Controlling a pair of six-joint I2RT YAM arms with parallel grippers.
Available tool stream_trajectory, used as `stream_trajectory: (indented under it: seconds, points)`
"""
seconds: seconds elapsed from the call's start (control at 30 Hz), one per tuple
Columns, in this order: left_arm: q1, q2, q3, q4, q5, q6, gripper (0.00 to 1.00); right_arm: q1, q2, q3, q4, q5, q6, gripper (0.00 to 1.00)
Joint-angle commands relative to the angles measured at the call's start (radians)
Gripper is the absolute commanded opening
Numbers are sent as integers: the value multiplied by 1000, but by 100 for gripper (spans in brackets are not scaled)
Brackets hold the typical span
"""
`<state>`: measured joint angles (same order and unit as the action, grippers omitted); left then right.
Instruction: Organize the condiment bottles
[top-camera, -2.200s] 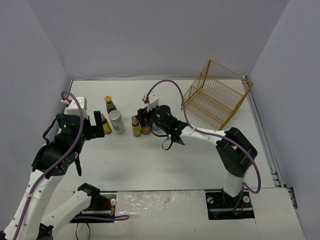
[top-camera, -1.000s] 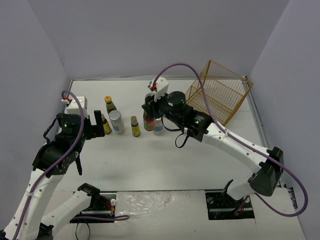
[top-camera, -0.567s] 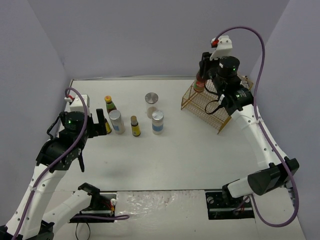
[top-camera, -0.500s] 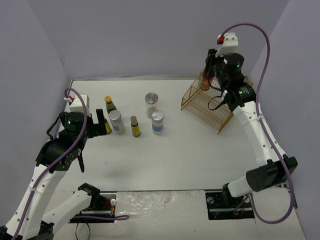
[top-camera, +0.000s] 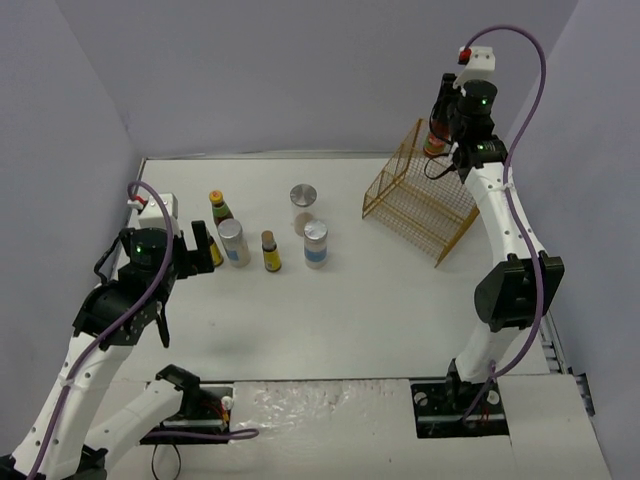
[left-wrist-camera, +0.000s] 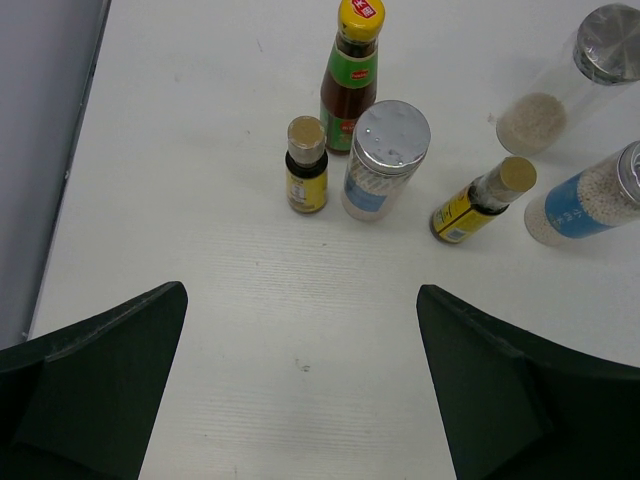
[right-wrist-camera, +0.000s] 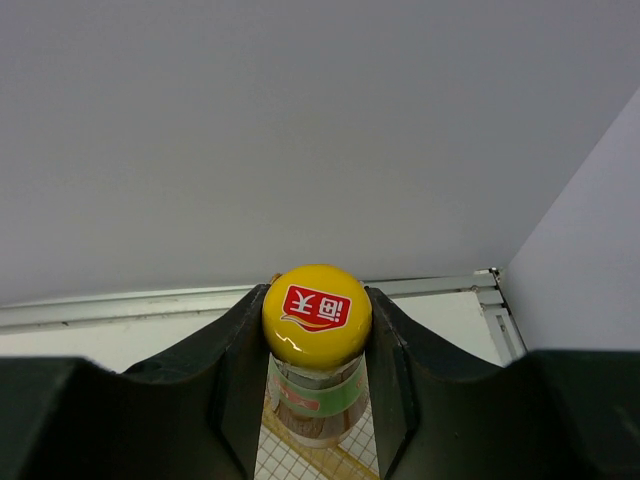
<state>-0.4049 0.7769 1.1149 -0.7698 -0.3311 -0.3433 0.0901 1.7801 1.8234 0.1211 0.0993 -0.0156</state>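
My right gripper (top-camera: 437, 128) is raised high above the far side of the gold wire basket (top-camera: 420, 190), shut on a dark-brown condiment bottle (top-camera: 434, 143). In the right wrist view its yellow cap (right-wrist-camera: 317, 310) sits between the jaws, basket mesh (right-wrist-camera: 352, 462) below. My left gripper (left-wrist-camera: 300, 400) hovers open and empty in front of the table group: a yellow-capped green-label bottle (left-wrist-camera: 354, 75), a small brown bottle (left-wrist-camera: 306, 165), a silver-lidded pale bottle (left-wrist-camera: 386, 160), a tilted-looking small brown bottle (left-wrist-camera: 483, 200), a clear silver-lidded bottle (left-wrist-camera: 565, 85) and a blue-label pale bottle (left-wrist-camera: 600, 195).
The basket stands tilted at the back right, near the right wall. The bottle group (top-camera: 233, 243) stands left of centre on the white table (top-camera: 350, 310), with the left wall close behind my left arm.
My right arm lifted the yellow-capped bottle out of the table group, swung it right and raised it over the basket's far side. My left arm barely moved.
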Motion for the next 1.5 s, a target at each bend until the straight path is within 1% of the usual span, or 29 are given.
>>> stream_trajectory:
  seconds: [0.0,0.13,0.5,0.67,0.87,1.07,1.23,1.4,1.47]
  points:
    - [-3,7,1,63,13,-24,97,-23,-6,109,271,-23,14,0]
    - [-2,10,-6,71,14,-22,97,-30,11,100,299,-35,14,0]
    - [-2,22,-20,86,11,-27,97,-30,76,-66,408,-89,43,0]
    - [-2,20,-30,86,10,-35,97,-29,90,-158,496,-123,36,0]
    - [-2,18,-49,95,13,-59,97,-30,116,-209,526,-128,26,1]
    - [-2,31,-58,113,21,-78,97,-32,130,-260,535,-121,25,15]
    - [-2,38,-63,132,22,-83,97,-32,128,-302,549,-123,27,28]
    - [-2,42,-69,142,18,-95,97,-32,105,-332,551,-139,45,58]
    - [-2,46,-60,145,17,-104,97,-31,80,-335,536,-149,47,65]
